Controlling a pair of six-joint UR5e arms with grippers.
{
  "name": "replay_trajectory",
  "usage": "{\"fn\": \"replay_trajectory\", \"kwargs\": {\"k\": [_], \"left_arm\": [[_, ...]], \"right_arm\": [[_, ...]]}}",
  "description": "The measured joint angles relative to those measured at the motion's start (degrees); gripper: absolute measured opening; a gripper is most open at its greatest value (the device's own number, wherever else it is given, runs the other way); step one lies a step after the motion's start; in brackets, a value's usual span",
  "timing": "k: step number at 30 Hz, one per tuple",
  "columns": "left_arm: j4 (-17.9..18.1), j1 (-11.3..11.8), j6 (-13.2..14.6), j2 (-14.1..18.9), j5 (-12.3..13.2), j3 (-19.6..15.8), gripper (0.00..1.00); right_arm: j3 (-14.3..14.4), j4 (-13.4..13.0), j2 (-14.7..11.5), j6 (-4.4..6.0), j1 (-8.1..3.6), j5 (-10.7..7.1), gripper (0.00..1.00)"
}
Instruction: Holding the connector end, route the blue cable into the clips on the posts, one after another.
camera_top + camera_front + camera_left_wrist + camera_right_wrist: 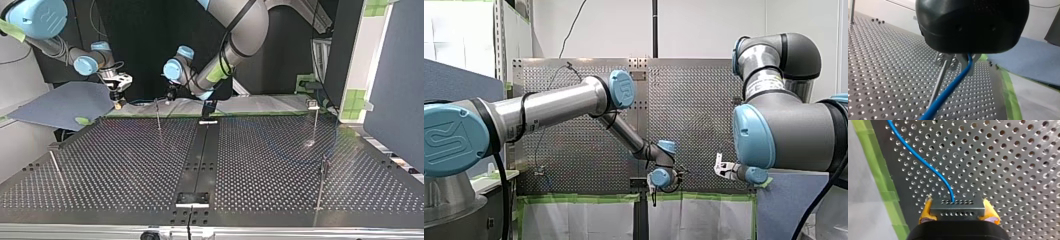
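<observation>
My right gripper (958, 213) has its yellow pads clamped tight on the grey connector (957, 207), close to the table's (1010, 170) green-taped edge. The blue cable (923, 161) leaves the connector and curves away over the holes. My left gripper (965, 63) has its metal fingers drawn together around the blue cable further along, right beside a thin post (937, 83) near that same edge.

Robotics lab. Two industrial arms, my left arm (559, 102) and my right arm (784, 130), reach over a perforated metal desk (125, 165). Green masking tape (880, 182) edges the desk beside my right tool (956, 206). A grey-blue panel (60, 105) lies just beside that tool, off the desk. White wall (704, 30) behind.
</observation>
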Motion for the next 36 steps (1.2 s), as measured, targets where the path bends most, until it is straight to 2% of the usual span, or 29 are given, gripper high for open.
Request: {"fn": "replay_trajectory", "kwargs": {"k": [6,12,17,27,30,36], "left_arm": [[0.01,0.33,-0.91,-0.13,1.3,0.69,0.01],[0.01,0.64,-1.67,-0.14,1.94,1.92,0.01],[-0.05,0.94,-1.85,-0.15,2.05,2.27,0.01],[-0.02,1.19,-2.04,-0.79,2.25,2.44,0.01],[0.0,1.29,-2.16,-1.68,2.44,2.62,0.01],[0.04,1.55,-2.22,-2.2,2.55,3.08,0.01]], "right_arm": [[-0.45,-0.13,1.65,0.04,0.01,0.1,0.0],[-1.32,0.33,1.92,0.17,-0.09,0.19,0.0],[-1.8,0.45,1.96,0.61,-0.61,0.31,0.0],[-2.04,0.5,2.42,1.13,-1.03,1.4,0.0],[-2.51,1.06,3.39,0.86,-1.06,1.76,0.0],[-3.28,2.16,4.84,-0.61,-0.92,2.36,0.0]]}}
